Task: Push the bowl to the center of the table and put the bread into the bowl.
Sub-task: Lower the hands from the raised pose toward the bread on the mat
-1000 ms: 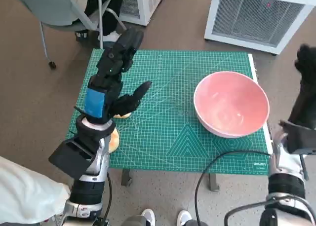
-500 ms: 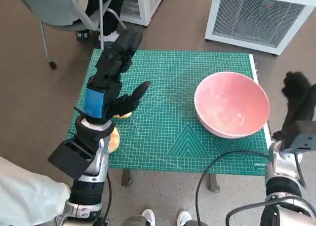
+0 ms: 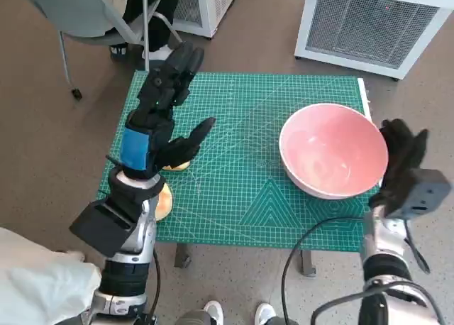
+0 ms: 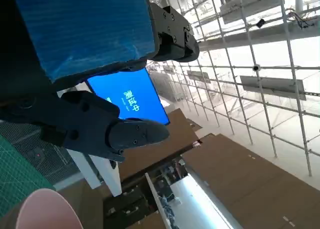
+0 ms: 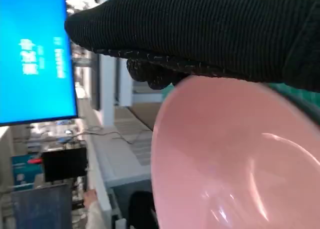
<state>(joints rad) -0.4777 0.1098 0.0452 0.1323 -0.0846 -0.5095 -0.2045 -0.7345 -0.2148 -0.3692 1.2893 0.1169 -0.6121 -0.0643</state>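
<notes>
the pink bowl (image 3: 333,150) sits at the counter's (image 3: 241,197) right edge, round, glossy, empty — centre lies to its left. the gloved right hand (image 3: 401,158) is just beside its outer rim, fingers spread, holding nothing. the bread (image 3: 163,201), pale and mostly hidden, lies under the left hand (image 3: 159,126) — also empty, fingers apart.

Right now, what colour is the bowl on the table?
Pink, inside and out. The bowl shows best in the head view.
</notes>
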